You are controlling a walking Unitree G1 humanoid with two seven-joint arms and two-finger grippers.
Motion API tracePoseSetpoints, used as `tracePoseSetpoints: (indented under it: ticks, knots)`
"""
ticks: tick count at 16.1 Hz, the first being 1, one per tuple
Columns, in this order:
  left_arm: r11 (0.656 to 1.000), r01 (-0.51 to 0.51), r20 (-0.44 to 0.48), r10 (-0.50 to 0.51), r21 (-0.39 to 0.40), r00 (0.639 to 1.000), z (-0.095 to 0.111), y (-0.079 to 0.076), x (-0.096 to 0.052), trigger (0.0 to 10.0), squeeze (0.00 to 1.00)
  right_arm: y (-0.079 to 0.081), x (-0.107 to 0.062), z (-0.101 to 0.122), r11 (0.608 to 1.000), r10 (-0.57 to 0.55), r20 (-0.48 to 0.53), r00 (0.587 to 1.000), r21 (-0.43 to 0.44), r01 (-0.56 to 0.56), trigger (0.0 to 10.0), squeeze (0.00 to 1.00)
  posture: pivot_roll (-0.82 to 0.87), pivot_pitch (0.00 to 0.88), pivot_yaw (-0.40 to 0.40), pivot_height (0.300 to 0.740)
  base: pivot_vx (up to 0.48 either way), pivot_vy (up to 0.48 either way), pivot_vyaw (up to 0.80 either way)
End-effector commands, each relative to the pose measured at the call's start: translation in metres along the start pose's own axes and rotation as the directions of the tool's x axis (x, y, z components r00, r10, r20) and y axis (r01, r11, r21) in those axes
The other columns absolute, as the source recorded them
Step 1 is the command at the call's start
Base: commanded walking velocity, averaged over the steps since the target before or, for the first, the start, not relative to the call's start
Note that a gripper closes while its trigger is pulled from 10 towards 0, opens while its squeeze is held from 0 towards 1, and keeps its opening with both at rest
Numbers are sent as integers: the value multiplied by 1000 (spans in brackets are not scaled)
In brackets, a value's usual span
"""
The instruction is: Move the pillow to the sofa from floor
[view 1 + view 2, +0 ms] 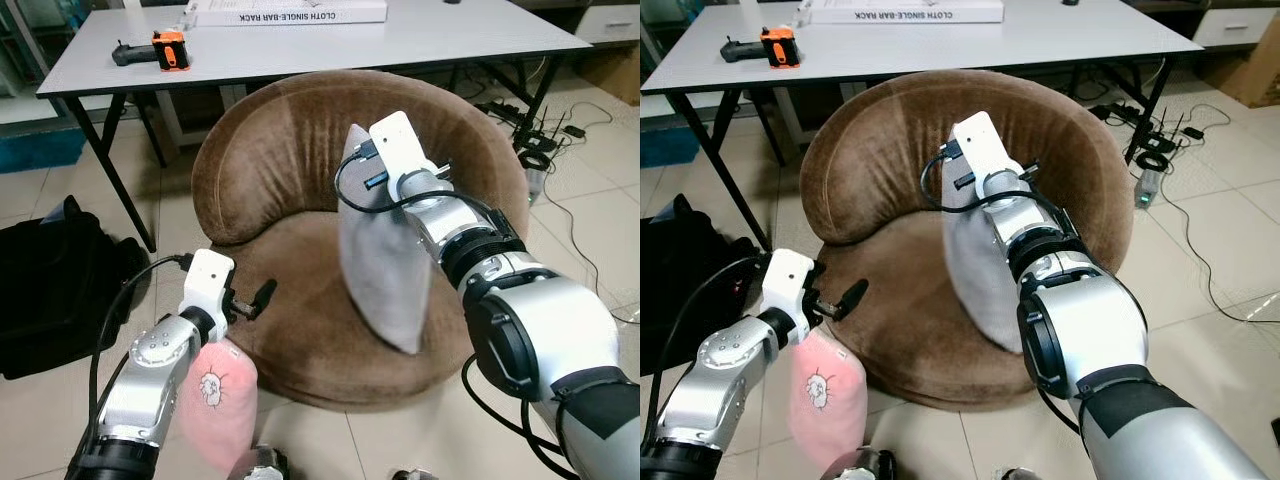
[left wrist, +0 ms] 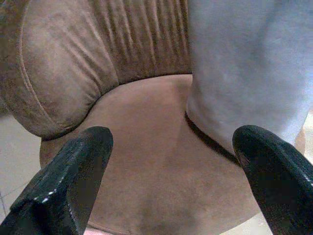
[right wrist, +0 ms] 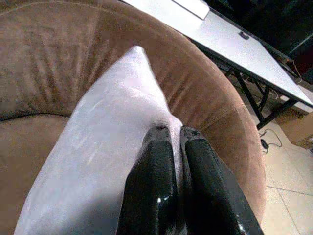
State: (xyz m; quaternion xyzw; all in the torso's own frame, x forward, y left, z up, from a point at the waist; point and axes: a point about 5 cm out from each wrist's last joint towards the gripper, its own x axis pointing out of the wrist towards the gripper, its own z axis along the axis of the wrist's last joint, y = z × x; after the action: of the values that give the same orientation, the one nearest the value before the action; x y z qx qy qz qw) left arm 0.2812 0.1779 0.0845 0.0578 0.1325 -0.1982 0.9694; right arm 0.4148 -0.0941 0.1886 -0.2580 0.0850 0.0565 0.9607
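A pink cushion (image 1: 218,405) lies nearest, on the floor under the left gripper (image 1: 252,303), whose fingers are spread wide and hold nothing. Farther, the right gripper (image 3: 173,139) pinches the grey pillow (image 1: 380,270) by its top edge, standing on the sofa (image 1: 270,160) seat. If released, the pillow may tip forward off the seat.

We read setting as office or lab workroom, not home. Evidence: long white table (image 1: 300,50) on black trestle legs; boxed "cloth single-bar rack" (image 1: 290,12) at its far edge; orange-black handheld device (image 1: 165,50) near its left corner; cables and power strip (image 1: 530,135) on pale tiled floor (image 1: 590,230).
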Motion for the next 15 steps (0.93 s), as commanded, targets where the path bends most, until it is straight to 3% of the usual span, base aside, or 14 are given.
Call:
tracePoseSetpoints:
  ticks: [1,4,8,15]
  knots:
    - [1000,-7,4,7,-5,1000,2,-2,-3,10000,0,-3,0,13,999,-23,35,999,-24,24,10000,0,243,85,6,740,0,0,0]
    - [1000,-10,6,10,-8,1000,2,-4,-5,10000,0,-6,1,12,997,-54,25,998,-60,56,10000,0,247,87,4,740,0,0,0]
    - [1000,-15,3,15,-17,1000,2,-7,-9,10000,0,-7,0,12,972,-126,12,992,-196,126,10000,0,254,92,-1,740,0,0,0]
    - [999,-26,-8,26,-31,1000,0,-6,-13,10000,0,-3,0,28,965,-126,61,990,-226,136,10000,0,262,102,-10,740,0,0,0]
